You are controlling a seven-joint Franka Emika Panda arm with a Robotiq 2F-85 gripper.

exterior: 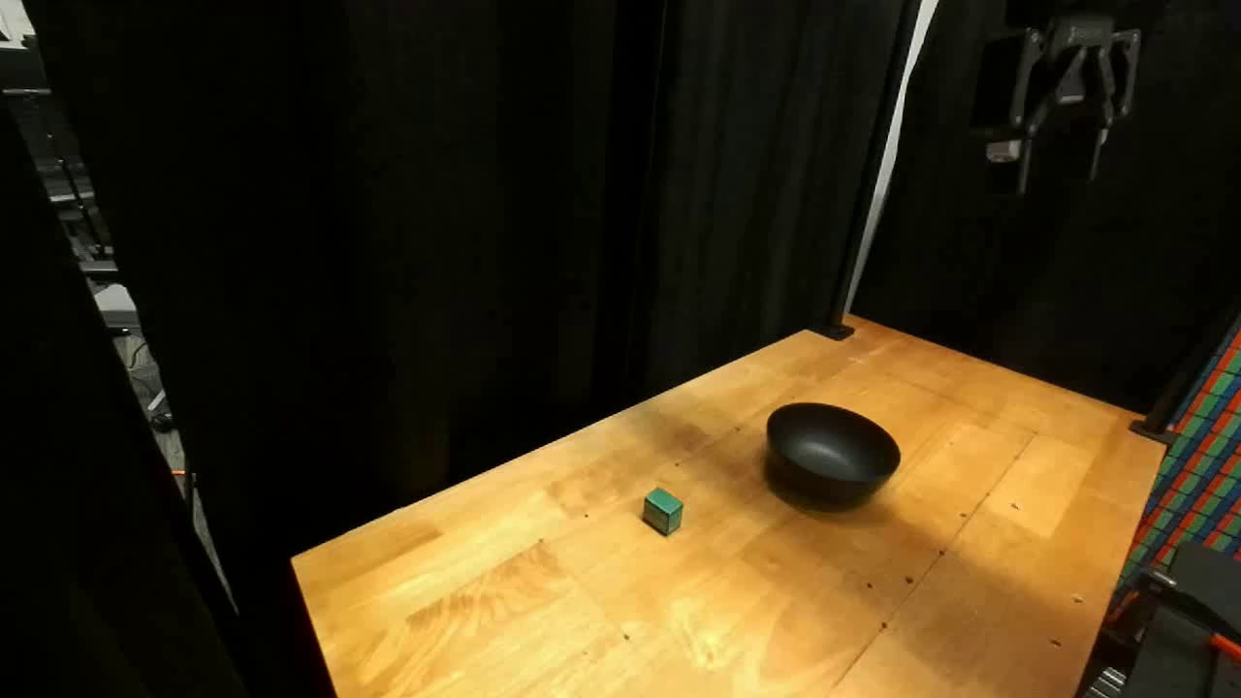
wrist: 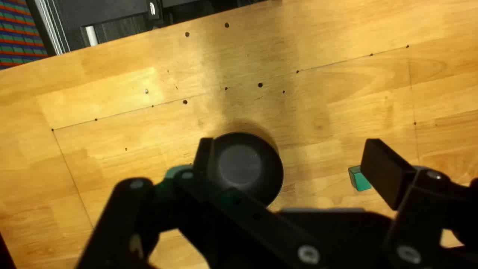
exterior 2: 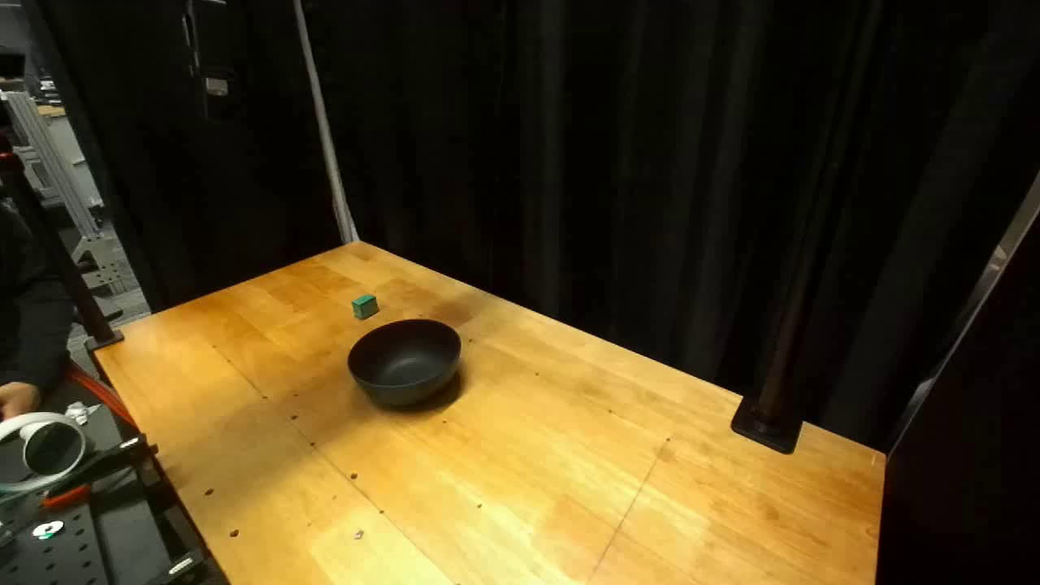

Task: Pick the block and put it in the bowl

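The block [exterior: 663,511] is a small green cube on the wooden table, also in an exterior view [exterior 2: 365,306]. In the wrist view the block [wrist: 360,179] is partly hidden behind a finger. The bowl [exterior: 833,454] is round and black and stands upright near the block, apart from it. The bowl also shows in an exterior view [exterior 2: 405,363] and the wrist view [wrist: 242,168], partly covered by a finger there. My gripper [exterior: 1059,174] is high above the table, dark against the curtain. In the wrist view my gripper [wrist: 293,162] is open with nothing between its fingers.
The wooden table [exterior: 737,601] has black curtains [exterior: 436,242] along its edges. A black post [exterior 2: 776,382] stands on the table edge, and another post [exterior: 863,213] at a corner. A dark cart [exterior 2: 97,504] with cables stands beside the table.
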